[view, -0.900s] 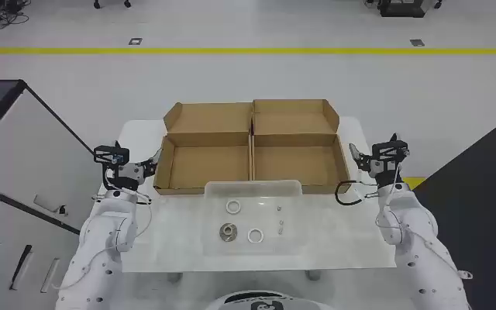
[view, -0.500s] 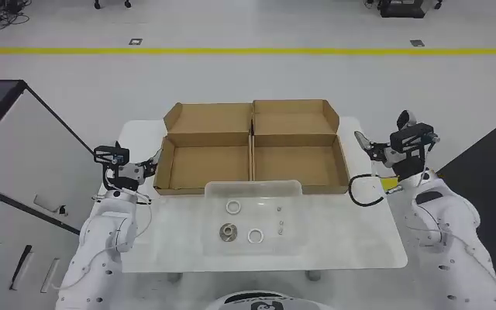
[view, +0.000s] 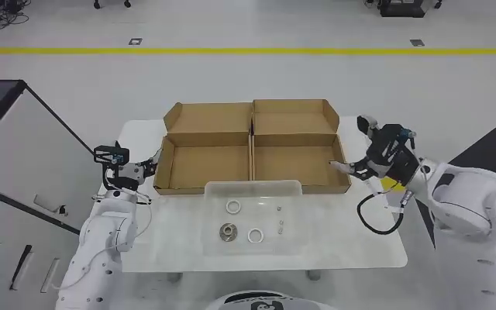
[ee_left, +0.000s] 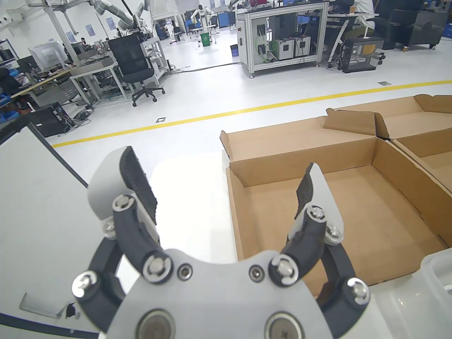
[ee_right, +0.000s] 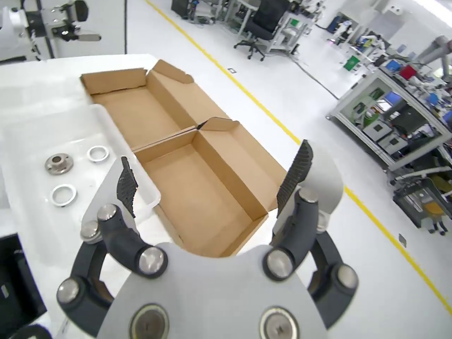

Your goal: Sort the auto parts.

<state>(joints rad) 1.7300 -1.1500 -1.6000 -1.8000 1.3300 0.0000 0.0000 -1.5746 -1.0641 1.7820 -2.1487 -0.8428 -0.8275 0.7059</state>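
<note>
Plastic tray [view: 252, 184] at the table's front holds two rings [view: 233, 206] and a hub [view: 227, 231]. Left gripper [ee_left: 219, 174] spread, empty, beside left box [view: 205, 167]. Right gripper [ee_right: 215, 164] spread, empty, at right box's [view: 298, 164] outer edge.

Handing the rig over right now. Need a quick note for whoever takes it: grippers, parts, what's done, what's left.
Left gripper: open, empty, beside the left box.
Right gripper: open, empty, at the outer edge of the right box.
Parts: metal hub, ring, second ring and small bits, all in the clear tray.
Done: nothing sorted; both boxes empty.
Left: move every part from the tray into the boxes.
</note>
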